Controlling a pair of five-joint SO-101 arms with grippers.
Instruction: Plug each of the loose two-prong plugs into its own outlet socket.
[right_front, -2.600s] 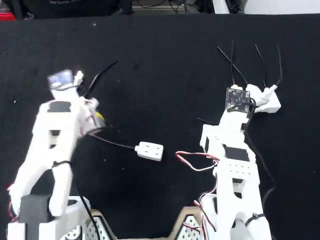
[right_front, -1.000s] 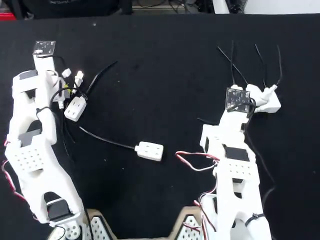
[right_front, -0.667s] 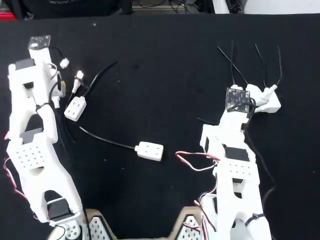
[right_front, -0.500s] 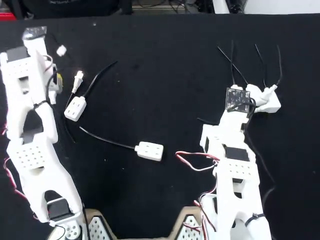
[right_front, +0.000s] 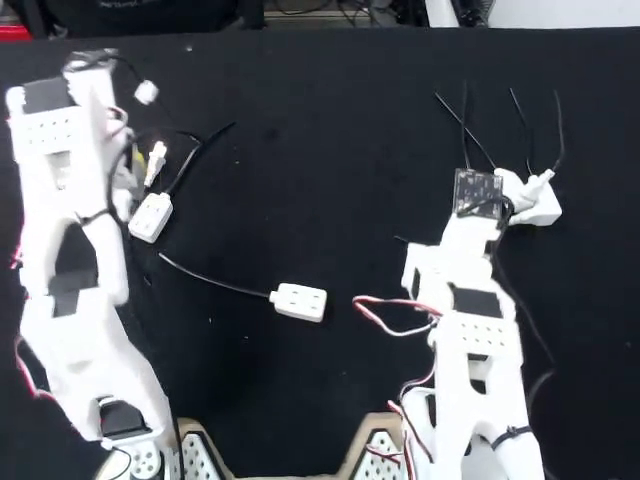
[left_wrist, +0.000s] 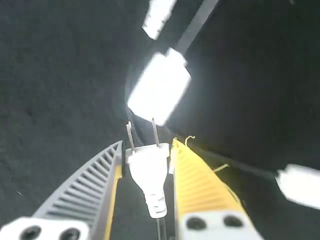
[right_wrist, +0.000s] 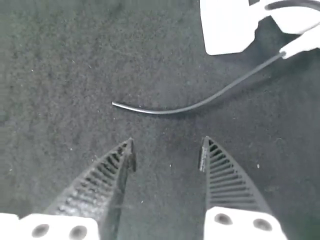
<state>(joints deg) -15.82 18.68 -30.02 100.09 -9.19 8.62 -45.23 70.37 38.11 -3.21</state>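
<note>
My left gripper (left_wrist: 147, 146) is shut on a white two-prong plug (left_wrist: 148, 172), prongs pointing at a white outlet block (left_wrist: 159, 90) on the black mat below. In the high view that outlet block (right_front: 150, 216) lies by the left arm (right_front: 65, 190), with a loose white plug (right_front: 157, 157) just beyond it. A second outlet block (right_front: 299, 301) lies mid-table on a black cord. My right gripper (right_wrist: 167, 150) hangs open over bare mat, short of a third white outlet block (right_wrist: 227, 25); the high view shows this outlet block (right_front: 538, 208) at the far right.
Thin black cords (right_front: 465, 120) fan out beyond the right arm (right_front: 470, 300). A black cord (right_wrist: 200, 102) curves across the mat ahead of the right gripper. A small white connector (right_front: 146, 92) hangs by the left arm's top. Red and white wires (right_front: 385, 318) loop beside the right arm.
The left arm has lifted and swung toward the far left, uncovering the small outlet block and the loose plug. The right arm has barely shifted.
</note>
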